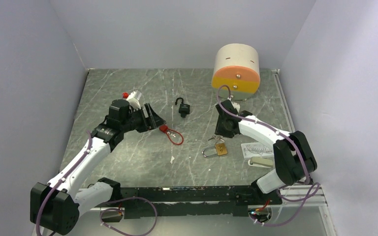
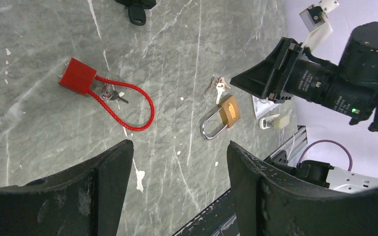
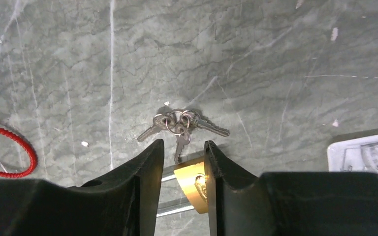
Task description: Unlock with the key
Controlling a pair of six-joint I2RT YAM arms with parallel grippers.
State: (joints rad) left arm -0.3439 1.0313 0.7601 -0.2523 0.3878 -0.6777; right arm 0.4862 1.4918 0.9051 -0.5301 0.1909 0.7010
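Your right fingers (image 3: pixel 142 196) stand slightly apart, empty, over the keys, just behind the padlock (image 3: pixel 193 184); the keys (image 3: pixel 179 123) lie flat on the bench (image 3: pixel 285 54) at its 12 o'clock. Closing here could pinch the keys or push them away. Your left fingers (image 2: pixel 103 191) are wide apart.

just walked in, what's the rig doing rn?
Nothing is gripped yet. The right gripper hovers partly open just behind the brass padlock, whose shackle looks shut, and the key ring lies on the table under its fingertips. The left gripper is open and empty, near the red cable lock. A black padlock lies farther back, untouched.
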